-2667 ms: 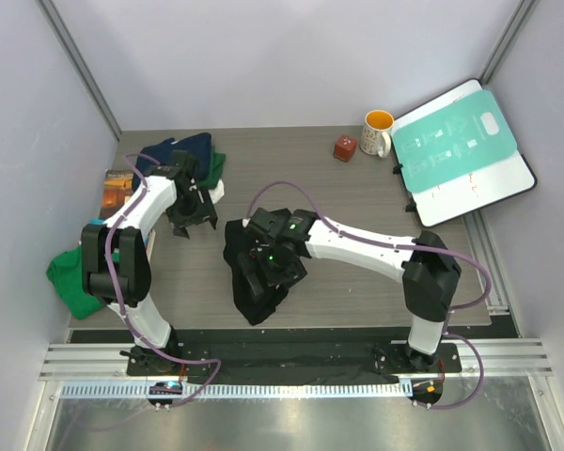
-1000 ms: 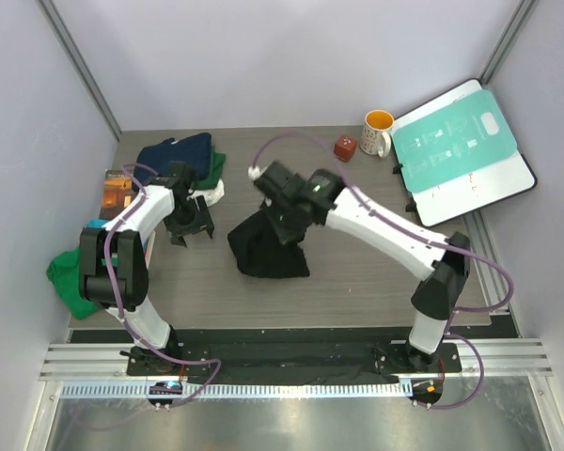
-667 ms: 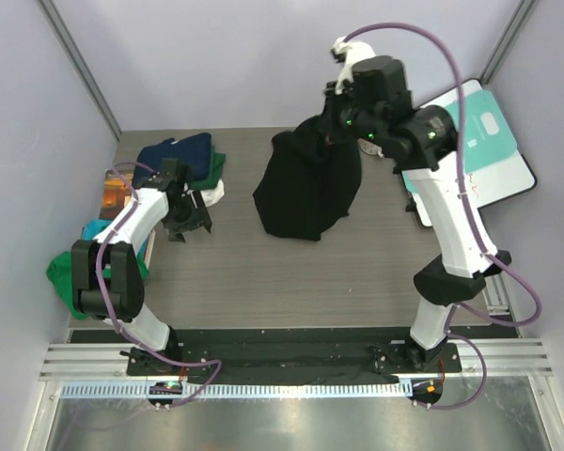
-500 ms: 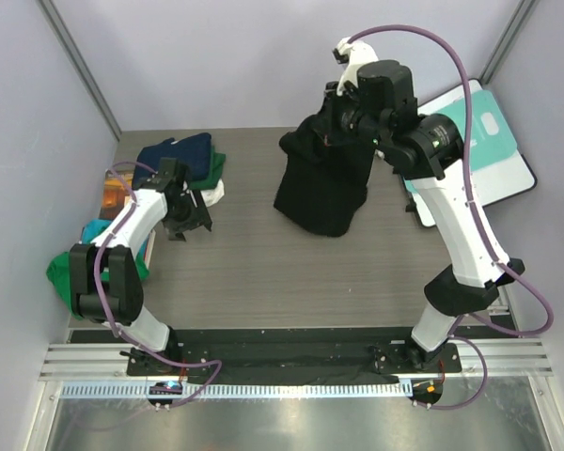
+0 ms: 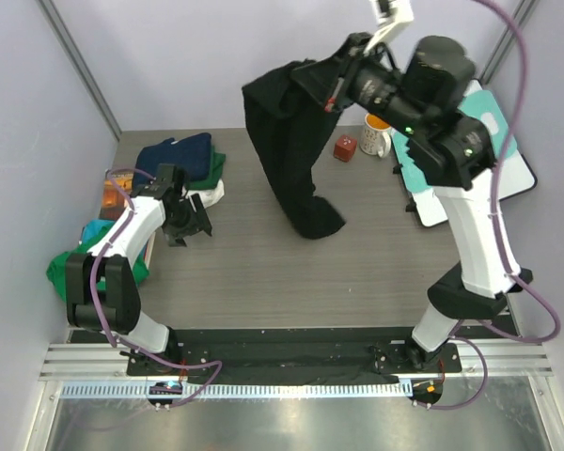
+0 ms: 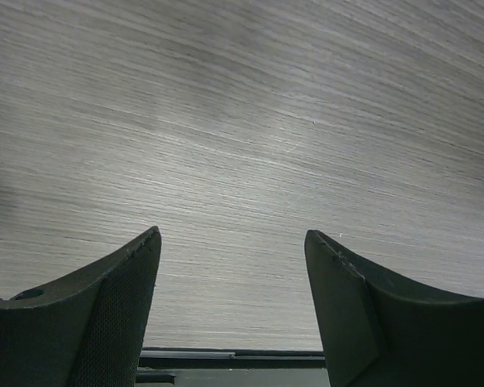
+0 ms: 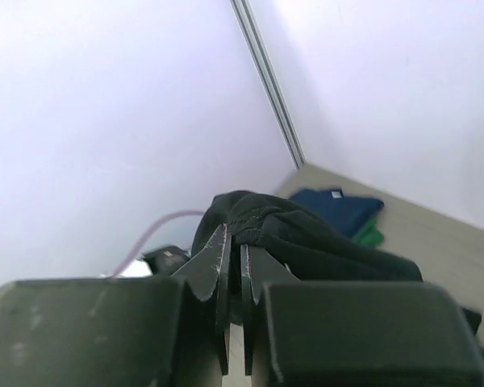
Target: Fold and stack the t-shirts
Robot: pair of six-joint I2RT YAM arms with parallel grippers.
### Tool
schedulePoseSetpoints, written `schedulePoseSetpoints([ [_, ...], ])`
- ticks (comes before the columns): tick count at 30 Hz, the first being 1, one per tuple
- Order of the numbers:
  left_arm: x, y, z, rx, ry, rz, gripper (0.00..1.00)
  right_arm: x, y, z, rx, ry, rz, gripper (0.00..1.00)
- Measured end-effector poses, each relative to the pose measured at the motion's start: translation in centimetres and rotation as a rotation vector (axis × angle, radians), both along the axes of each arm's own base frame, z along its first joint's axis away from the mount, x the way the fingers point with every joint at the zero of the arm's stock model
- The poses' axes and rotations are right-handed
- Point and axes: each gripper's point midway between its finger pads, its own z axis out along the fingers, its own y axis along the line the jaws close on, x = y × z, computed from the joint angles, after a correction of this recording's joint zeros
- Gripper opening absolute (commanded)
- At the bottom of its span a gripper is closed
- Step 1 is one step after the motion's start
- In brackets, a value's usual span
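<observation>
Top external view: a wooden table [image 5: 385, 263] fills the middle. A black t-shirt [image 5: 287, 160] hangs from upper centre, its lower end reaching the tabletop. The right gripper [image 5: 305, 75] is clamped on its top edge. At left, near a navy t-shirt [image 5: 183, 155], the left gripper [image 5: 190, 225] hovers with jaws apart, empty.

top view looks down on the whole table [image 5: 263, 272]; left wrist view sits close above it; right wrist view, high up, also shows the far-left shirts [image 5: 183, 155].

Black t-shirt [image 5: 289, 155] dangling over mid table [image 5: 263, 274]
</observation>
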Motion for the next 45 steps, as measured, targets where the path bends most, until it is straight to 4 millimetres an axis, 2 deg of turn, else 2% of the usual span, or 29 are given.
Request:
schedulePoseSetpoints([
  [1,-0.2,-0.1,-0.2,-0.004,0.005,0.0,0.72,-1.0,-0.7,1.6,0.04,-0.029,0.008,0.01],
  [5,-0.1,-0.2,-0.2,-0.013,0.004,-0.001,0.72,-3.8,-3.7,5.3,0.12,-0.11,-0.01,0.01],
  [8,-0.1,-0.3,-0.2,-0.015,0.0,-0.001,0.72,-4.9,-5.8,7.6,0.168,-0.164,-0.031,0.01],
  [11,0.0,-0.3,-0.2,-0.017,-0.003,-0.002,0.72,-5.2,-6.8,9.0,0.211,-0.192,-0.042,0.01],
  [13,0.0,-0.4,-0.2,-0.021,-0.002,-0.003,0.72,-4.9,-6.8,8.8,0.218,-0.183,-0.045,0.01],
  [16,0.1,-0.5,-0.2,-0.025,-0.002,-0.005,0.72,-3.7,-5.9,7.0,0.203,-0.125,-0.019,0.01],
  [20,0.1,-0.5,-0.2,-0.025,-0.004,-0.005,0.72,-0.9,-3.6,2.1,0.151,0.024,0.014,0.01],
  [23,0.1,-0.5,-0.2,-0.025,-0.004,-0.006,0.72,2.0,-1.8,-1.6,0.098,0.125,0.011,0.01],
  [26,0.2,-0.5,-0.3,-0.025,-0.001,-0.006,0.72,4.3,-0.5,-3.1,0.076,0.163,0.009,0.01],
  [29,0.2,-0.5,-0.5,-0.026,0.003,-0.006,0.72,5.7,-0.2,-1.9,0.114,0.144,0.031,0.01],
  [32,0.2,-0.5,-0.6,-0.028,0.007,-0.007,0.72,5.8,-1.0,0.3,0.176,0.104,0.046,0.01],
  [35,0.2,-0.5,-0.6,-0.028,0.007,-0.007,0.73,5.2,-2.1,2.8,0.229,0.041,0.059,0.01],
  [40,0.3,-0.6,-0.9,-0.031,0.013,-0.007,0.72,3.3,-3.3,5.6,0.282,-0.023,0.094,0.01],
  [42,0.3,-0.7,-1.2,-0.034,0.021,-0.005,0.72,2.6,-3.4,5.5,0.287,-0.016,0.112,0.01],
  [44,0.4,-0.8,-1.5,-0.04,0.031,0.0,0.72,2.0,-3.6,3.7,0.263,0.037,0.114,0.01],
  [45,0.4,-0.8,-1.6,-0.041,0.036,0.003,0.72,1.8,-3.7,1.9,0.242,0.086,0.108,0.01],
])
